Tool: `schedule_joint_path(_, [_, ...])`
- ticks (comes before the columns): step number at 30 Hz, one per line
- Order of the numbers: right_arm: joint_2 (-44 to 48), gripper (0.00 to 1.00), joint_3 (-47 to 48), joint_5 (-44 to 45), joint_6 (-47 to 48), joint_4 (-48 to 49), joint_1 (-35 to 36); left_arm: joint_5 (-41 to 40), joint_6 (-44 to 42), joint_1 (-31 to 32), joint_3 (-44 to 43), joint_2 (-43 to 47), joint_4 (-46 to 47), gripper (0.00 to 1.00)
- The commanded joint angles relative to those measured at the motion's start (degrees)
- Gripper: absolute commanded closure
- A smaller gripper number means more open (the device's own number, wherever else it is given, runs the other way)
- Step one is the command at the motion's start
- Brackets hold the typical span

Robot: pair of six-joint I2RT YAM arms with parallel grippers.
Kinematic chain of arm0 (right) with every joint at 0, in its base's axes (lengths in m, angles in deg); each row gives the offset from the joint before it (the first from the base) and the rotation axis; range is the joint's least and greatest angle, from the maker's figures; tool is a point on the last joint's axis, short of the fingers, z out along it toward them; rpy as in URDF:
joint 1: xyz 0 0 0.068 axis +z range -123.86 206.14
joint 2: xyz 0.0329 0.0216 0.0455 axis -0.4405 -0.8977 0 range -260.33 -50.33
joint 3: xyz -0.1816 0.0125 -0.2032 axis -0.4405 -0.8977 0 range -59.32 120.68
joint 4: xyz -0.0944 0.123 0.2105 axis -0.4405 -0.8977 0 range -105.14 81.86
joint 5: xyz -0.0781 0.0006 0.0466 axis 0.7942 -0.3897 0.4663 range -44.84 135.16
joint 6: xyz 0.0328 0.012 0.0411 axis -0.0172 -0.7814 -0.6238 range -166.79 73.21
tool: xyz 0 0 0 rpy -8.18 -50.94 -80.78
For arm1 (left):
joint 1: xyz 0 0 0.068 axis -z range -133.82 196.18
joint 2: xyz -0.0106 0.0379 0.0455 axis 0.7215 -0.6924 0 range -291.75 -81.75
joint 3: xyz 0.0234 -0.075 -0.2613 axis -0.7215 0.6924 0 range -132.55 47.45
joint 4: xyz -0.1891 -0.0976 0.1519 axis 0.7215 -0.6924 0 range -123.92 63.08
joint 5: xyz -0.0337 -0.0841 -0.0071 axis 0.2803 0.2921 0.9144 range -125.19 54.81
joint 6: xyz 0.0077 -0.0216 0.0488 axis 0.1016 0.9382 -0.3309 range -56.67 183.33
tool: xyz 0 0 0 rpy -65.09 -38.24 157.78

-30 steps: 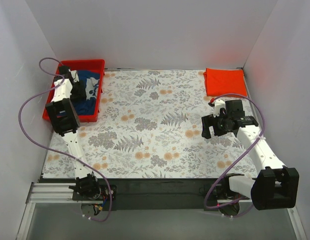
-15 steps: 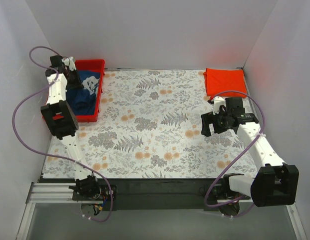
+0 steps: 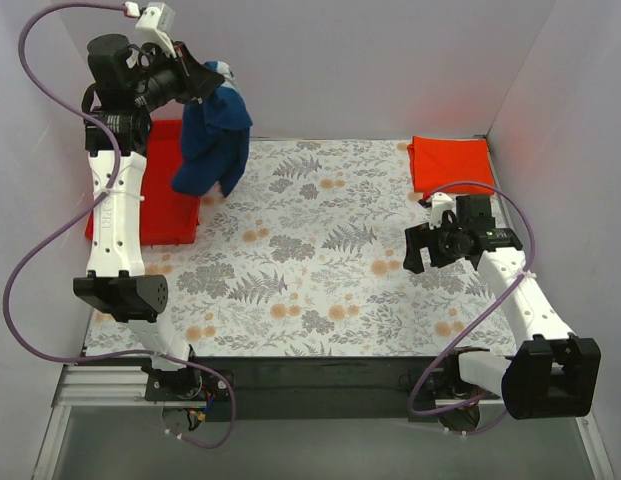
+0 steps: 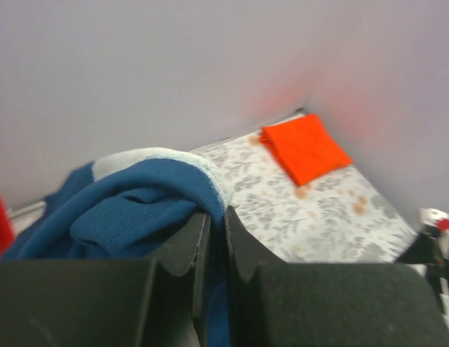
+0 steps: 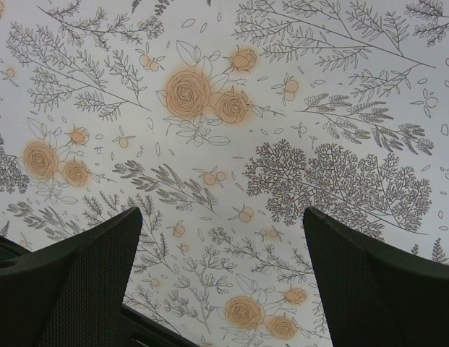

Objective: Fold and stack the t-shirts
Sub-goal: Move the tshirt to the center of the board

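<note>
Left wrist view: the left fingers are pinched almost closed on a fold of the navy shirt, with blue cloth and a pale band bunched just above the tips. Seen from the top camera, the garment hangs from that single grip in a loose, crumpled drape, high over the far left corner of the table. Its lowest edge is beside the red tray and appears to be off the surface.

The right fingers stand wide apart with nothing between them, poised over the flowered tabletop on the right side. The orange shirt lies folded flat in the far right corner, close behind the right arm's wrist.

The navy shirt looks soft, light and limp, and a single pinch lets it collapse on itself. It would likely spread better if taken at two points, such as the shoulders or the hem corners. Damage seems unlikely; the likelier troubles are cloth slipping from the pinch or landing in a heap.

Counted: two shirts, one navy and one orange; one tray; two arms.
</note>
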Motion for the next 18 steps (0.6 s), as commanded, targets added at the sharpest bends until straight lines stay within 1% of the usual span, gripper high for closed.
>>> schedule_joint_path(1, [2.6, 0.02, 1.95, -1.27, 0.82, -0.21, -0.6, 5.28, 6.98, 3.14, -0.39, 2.19, 3.78, 1.0])
schedule_joint_path(2, [2.77, 0.02, 1.78, -1.36, 0.82, -0.12, -0.6, 5.62, 7.59, 4.19, -0.13, 2.55, 4.22, 1.0])
schedule_joint_path(4, [3.13, 0.02, 1.6, -1.36, 0.82, -0.12, -0.77, 6.68, 9.43, 4.2, 1.97, 3.95, 4.93, 1.0])
schedule_joint_path(7, [3.04, 0.02, 1.77, -1.8, 0.82, -0.12, -1.04, 10.97, 10.06, 4.29, 4.17, 5.62, 5.98, 1.0])
schedule_joint_path(8, [2.95, 0.02, 1.77, -2.06, 0.82, -0.12, -1.04, 13.77, 11.11, 4.2, 5.57, 6.15, 6.51, 1.0])
schedule_joint_path(11, [2.51, 0.02, 2.04, -2.24, 0.82, -0.21, -1.21, 15.99, 12.61, 4.29, 7.69, 7.12, 8.01, 1.0])
schedule_joint_path(12, [2.34, 0.02, 2.21, -2.32, 0.82, -0.21, -1.21, 16.95, 12.09, 4.29, 10.57, 7.38, 7.66, 1.0])
schedule_joint_path(13, [2.08, 0.02, 2.21, -2.5, 0.82, -0.3, -1.3, 17.22, 11.65, 4.29, 12.94, 7.91, 7.13, 0.98])
schedule_joint_path(14, [2.07, 0.02, 2.48, -2.5, 0.82, -0.38, -1.22, 18.01, 11.12, 4.2, 16.62, 9.13, 7.04, 0.67])
schedule_joint_path(15, [1.9, 0.02, 2.65, -2.5, 0.91, -0.47, -1.3, 19.24, 8.94, 4.29, 23.18, 9.66, 6.35, 0.52])
schedule_joint_path(16, [1.72, 0.02, 2.74, -2.41, 1.17, -0.56, -1.22, 18.47, 7.27, 4.29, 26.9, 10.02, 3.12, 0.45])
schedule_joint_path(18, [1.64, 0.02, 3.36, -2.76, 1.7, -0.82, -1.3, 14.61, 3.14, 3.77, 32.89, 10.54, -0.76, 0.4])
